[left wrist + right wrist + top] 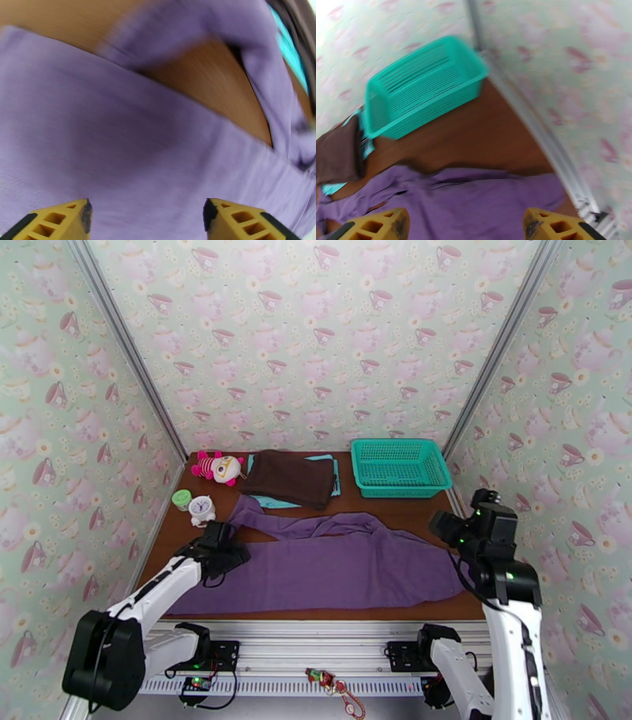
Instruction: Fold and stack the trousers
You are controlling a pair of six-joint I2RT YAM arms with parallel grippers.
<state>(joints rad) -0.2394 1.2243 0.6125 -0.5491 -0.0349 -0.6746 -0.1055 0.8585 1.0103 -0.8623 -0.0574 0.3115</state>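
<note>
The purple trousers (pixel 340 564) lie spread across the near half of the brown table, one leg laid flat in front, and the other, bunched into a strip behind it, runs back towards the left. My left gripper (pixel 229 552) hovers over their left end. In the left wrist view its yellow fingertips (pixel 71 217) stand wide apart above the fabric (pixel 138 150), so the left gripper (pixel 146 215) is open and holds nothing. My right gripper (pixel 444 528) is raised above the trousers' right end. The right wrist view shows the right gripper (pixel 466 223) open and empty, with the purple cloth (pixel 482 197) below it.
A teal basket (pixel 395 491) stands at the back right, seen also as the basket (pixel 422 94). A dark brown garment (pixel 288 477) lies on a light teal cloth (pixel 337 473) at the back centre. A plush toy (pixel 217 467), a small clock (pixel 202 510) and a green disc (pixel 182 499) sit at the left.
</note>
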